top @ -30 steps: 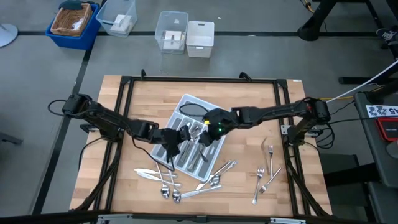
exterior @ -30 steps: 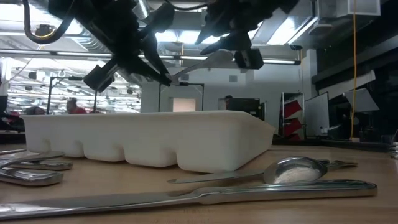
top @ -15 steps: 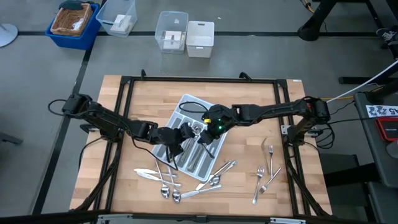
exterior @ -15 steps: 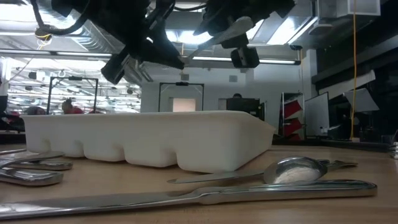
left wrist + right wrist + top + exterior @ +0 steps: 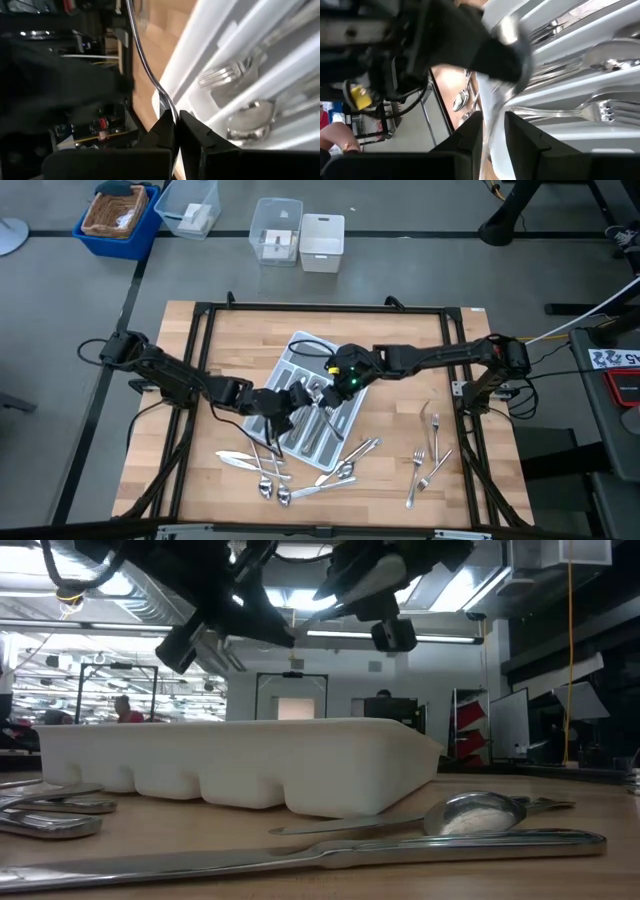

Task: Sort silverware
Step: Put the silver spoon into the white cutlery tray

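Observation:
Both my grippers hang over the light grey tray (image 5: 347,423), close together. My left gripper (image 5: 300,395) is shut on a slim silver piece of silverware (image 5: 145,65), seen edge-on in its wrist view. My right gripper (image 5: 338,375) is part open around a flat silver piece (image 5: 496,95) that runs on toward the left gripper's dark finger; it looks like the same piece. Fork, spoon or knife, I cannot tell. In the low view it shines high above the tray wall (image 5: 250,760). Forks (image 5: 225,77) and spoons (image 5: 250,120) lie in the tray's compartments. My left gripper pinches one thin end of the piece (image 5: 167,106) between its two fingers, at their free ends. The piece stands out beyond the fingers, clear of the tray. My right gripper has the flat silver piece (image 5: 492,117) between its two parted fingers. The piece runs on along the fingers' line, lifted clear above the tray.
Loose silverware lies on the wooden table near its front edge: a knife (image 5: 238,460), spoons (image 5: 272,485) and, to the right, forks (image 5: 425,465). A spoon (image 5: 470,812) and a knife (image 5: 300,860) lie close to the low camera. Bins (image 5: 300,235) stand beyond the table's far edge.
The piece of silverware between the two grippers has risen and tipped more steeply above the tray. My left gripper has tipped upward, and the two grippers have drawn a little closer together. Neither has opened.

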`<action>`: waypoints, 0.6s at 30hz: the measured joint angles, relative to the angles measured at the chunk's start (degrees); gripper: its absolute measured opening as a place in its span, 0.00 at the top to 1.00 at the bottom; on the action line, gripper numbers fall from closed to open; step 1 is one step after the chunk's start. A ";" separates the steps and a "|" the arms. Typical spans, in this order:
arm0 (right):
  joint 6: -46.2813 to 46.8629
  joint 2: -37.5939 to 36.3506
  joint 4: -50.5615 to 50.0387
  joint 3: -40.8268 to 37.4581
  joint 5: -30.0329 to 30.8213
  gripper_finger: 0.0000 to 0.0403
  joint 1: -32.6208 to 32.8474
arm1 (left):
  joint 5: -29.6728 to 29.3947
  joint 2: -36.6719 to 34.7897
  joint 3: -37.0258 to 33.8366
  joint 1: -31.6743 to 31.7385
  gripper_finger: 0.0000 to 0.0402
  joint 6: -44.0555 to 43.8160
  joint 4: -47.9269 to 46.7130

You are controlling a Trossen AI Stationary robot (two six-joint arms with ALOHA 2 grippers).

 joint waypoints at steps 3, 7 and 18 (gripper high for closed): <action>0.02 0.02 -0.22 0.00 -0.20 0.79 -0.32 | 0.05 -0.02 0.00 -0.72 0.99 -0.05 1.35; 0.00 0.02 -0.37 0.00 -0.76 0.79 -0.24 | -0.07 -0.02 0.00 -1.07 0.99 -0.07 1.35; 0.12 0.02 0.55 0.00 -4.14 0.79 -0.24 | -2.36 -0.02 0.00 -0.20 0.99 0.42 6.49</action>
